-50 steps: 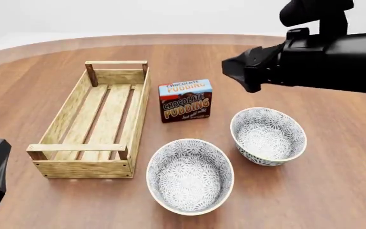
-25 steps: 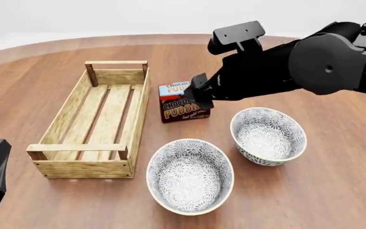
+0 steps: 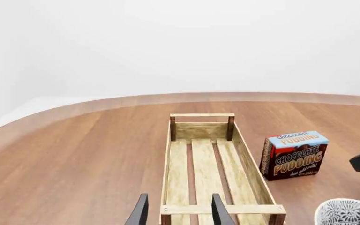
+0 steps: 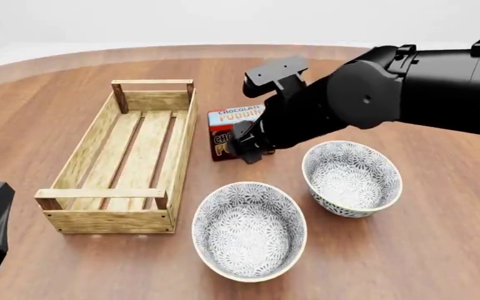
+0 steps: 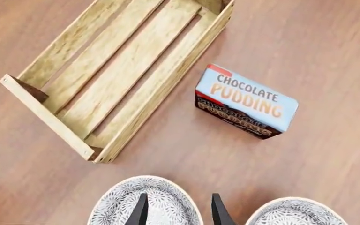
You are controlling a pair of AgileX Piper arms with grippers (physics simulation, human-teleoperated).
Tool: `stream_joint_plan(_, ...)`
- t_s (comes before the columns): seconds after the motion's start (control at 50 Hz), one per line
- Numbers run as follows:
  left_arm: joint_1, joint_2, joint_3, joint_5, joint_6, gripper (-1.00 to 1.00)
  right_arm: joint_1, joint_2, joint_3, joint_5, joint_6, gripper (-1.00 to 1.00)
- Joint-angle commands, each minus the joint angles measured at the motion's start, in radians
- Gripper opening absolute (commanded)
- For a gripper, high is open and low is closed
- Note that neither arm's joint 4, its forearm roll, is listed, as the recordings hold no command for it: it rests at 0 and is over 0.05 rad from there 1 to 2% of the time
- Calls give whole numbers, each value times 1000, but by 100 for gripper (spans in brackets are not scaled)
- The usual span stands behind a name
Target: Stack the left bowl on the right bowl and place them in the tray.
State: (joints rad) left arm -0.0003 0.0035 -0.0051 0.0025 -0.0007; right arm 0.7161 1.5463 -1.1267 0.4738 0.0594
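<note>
- Front view: the right gripper (image 4: pixel 244 145) hangs over the worktop (image 4: pixel 440 250) in front of the chocolate pudding box (image 4: pixel 223 125), with the left bowl (image 4: pixel 249 230) below it and a little nearer the camera, and the right bowl (image 4: pixel 352 178) off to its right side.
- Right wrist view: the two fingertips (image 5: pixel 141 211) frame the rim of the left bowl (image 5: pixel 146 206); they stand a narrow gap apart with nothing between them, so this gripper is parted and empty.
- Judging from that, the right arm is clearly the nearer one to the left bowl; a short drop should bring the fingers onto its far rim.
- Left gripper (image 3: pixel 176 212) sits low at the near end of the tray (image 3: pixel 200 154), fingers parted and empty; the tray's long axis runs straight away from it.
- Both bowls sit upright on the worktop, apart from each other, neither stacked nor in the tray.
</note>
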Motion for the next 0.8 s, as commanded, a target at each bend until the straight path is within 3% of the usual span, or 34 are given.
stream_joint_plan(0.02,0,0,0,0,0,100,6,70,-19,7,-9,100)
stream_joint_plan(0.44,0,0,0,0,0,100,49,140,12,6,9,100)
stream_joint_plan(0.8,0,0,0,0,0,100,20,176,-10,30,-32,100)
